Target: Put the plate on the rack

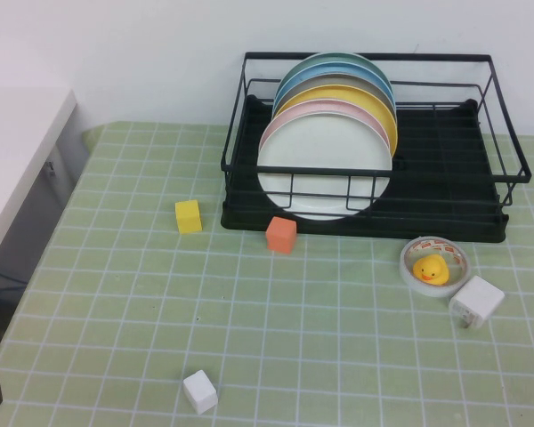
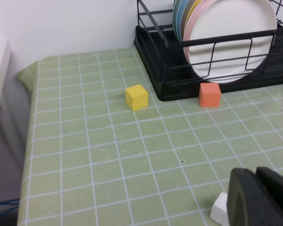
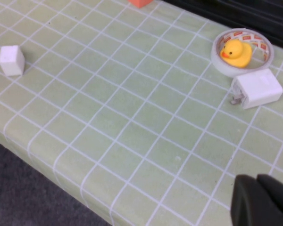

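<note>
The pale mint-white plate point(image 1: 325, 173) is standing upright at the front of the black wire dish rack point(image 1: 445, 191), upper right of the high frame, before a pink plate point(image 1: 289, 120). Left end effector point(image 2: 259, 190) and right end effector point(image 3: 262, 200) are hanging closed and empty above the worktop point(image 1: 116, 302)

I'm looking down from the raised camera toward the rack point(image 1: 365, 142) at 12 o'clock. Both wrist cameras are hovering high above the surface point(image 1: 294, 338), sharing the white cube point(image 3: 11, 60).
</note>
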